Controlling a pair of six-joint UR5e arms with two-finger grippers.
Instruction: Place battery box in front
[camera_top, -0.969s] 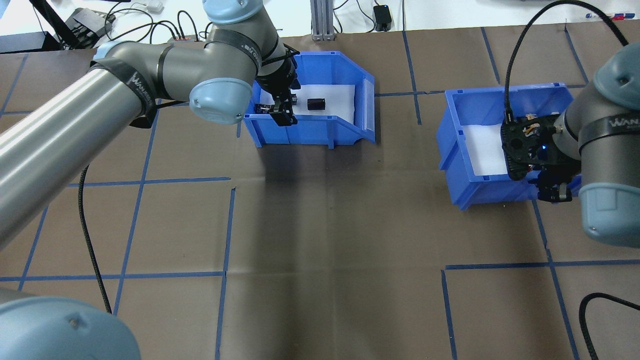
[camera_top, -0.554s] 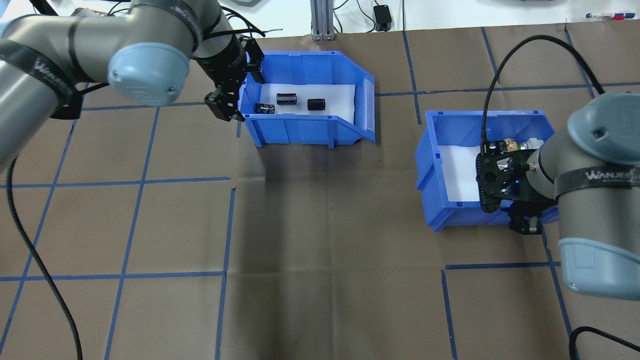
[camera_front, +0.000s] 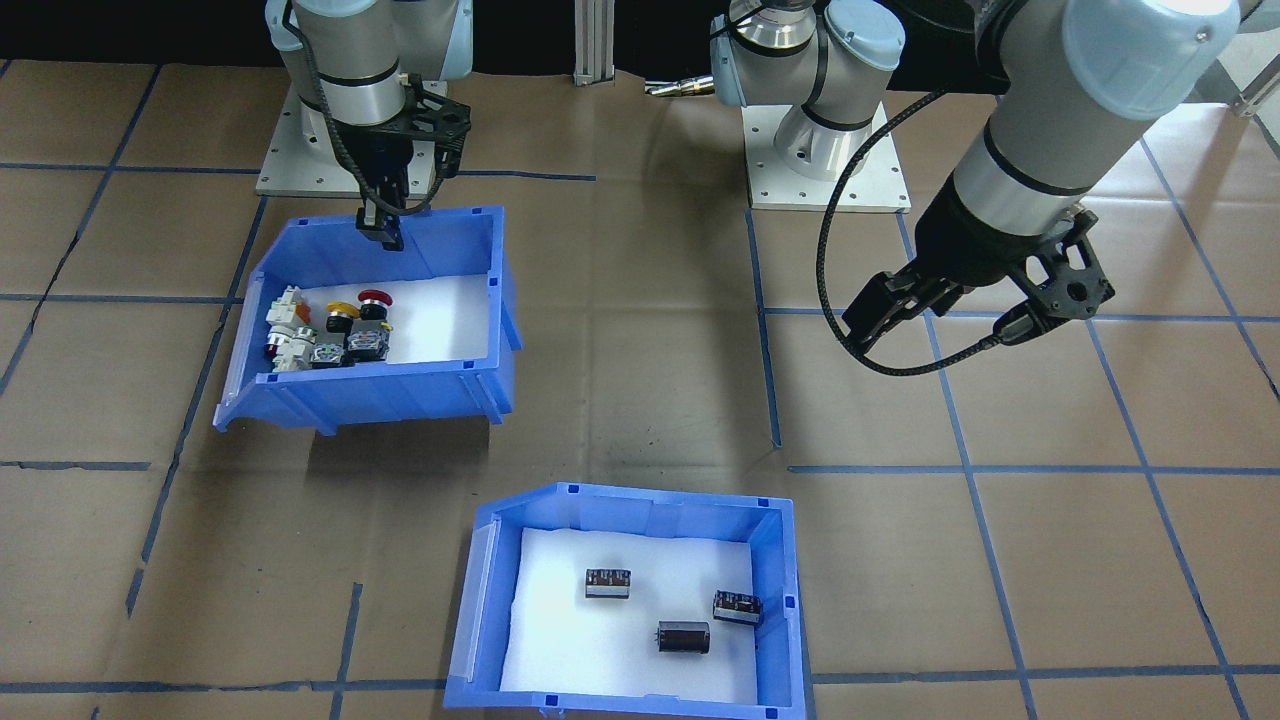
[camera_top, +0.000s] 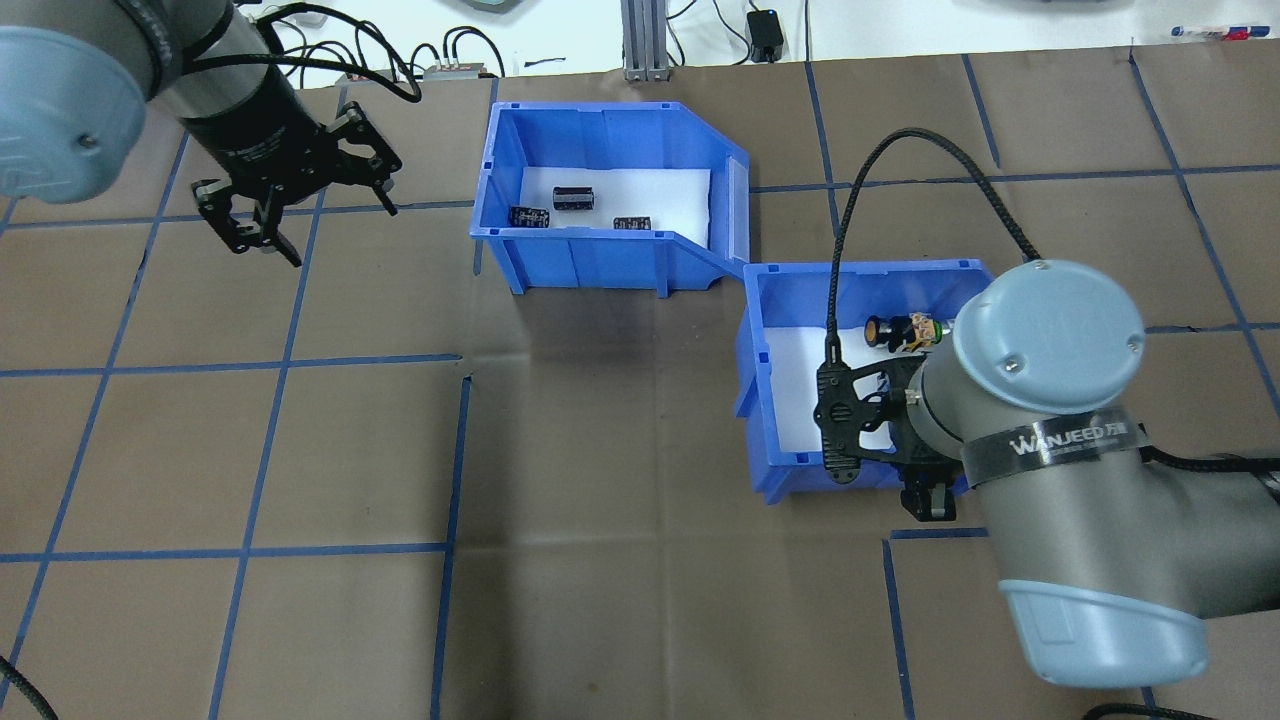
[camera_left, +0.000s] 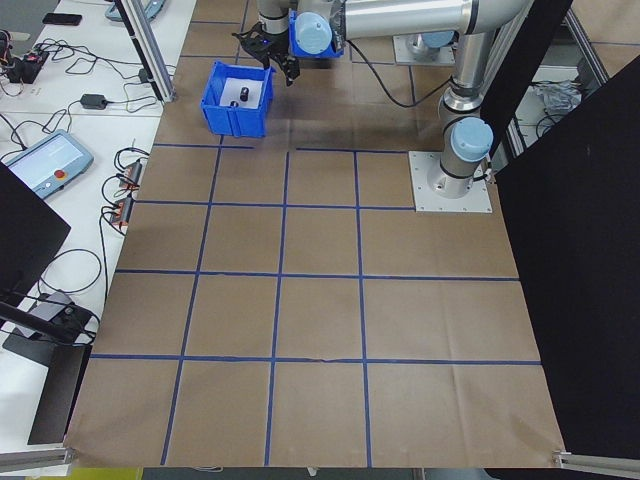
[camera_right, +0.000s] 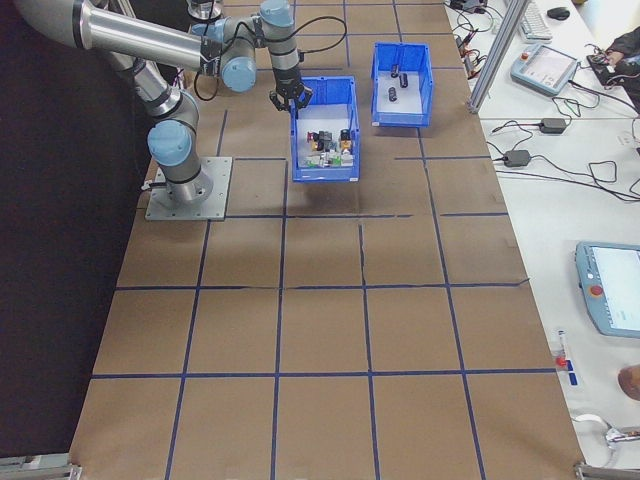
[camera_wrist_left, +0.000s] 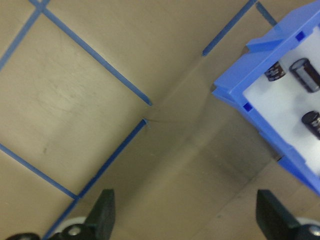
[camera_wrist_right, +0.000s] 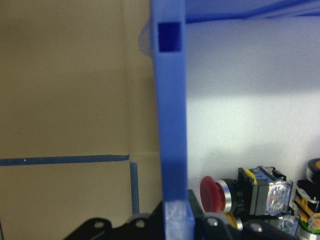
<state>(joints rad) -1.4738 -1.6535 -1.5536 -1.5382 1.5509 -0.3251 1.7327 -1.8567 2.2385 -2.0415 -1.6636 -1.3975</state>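
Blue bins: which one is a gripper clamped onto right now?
The switch bin, holding colourful push-buttons: the right gripper pinches its wall. The battery box sits free; the left gripper hangs open.

Left gripper (camera_top: 262, 215) hanging above table, fingers spread wide, gripping nothing — wrist tilting downward. Right gripper (camera_front: 381, 229) pointing straight down, jaws pinching blue bin's rear wall (camera_front: 420, 240) — right arm bending over it.
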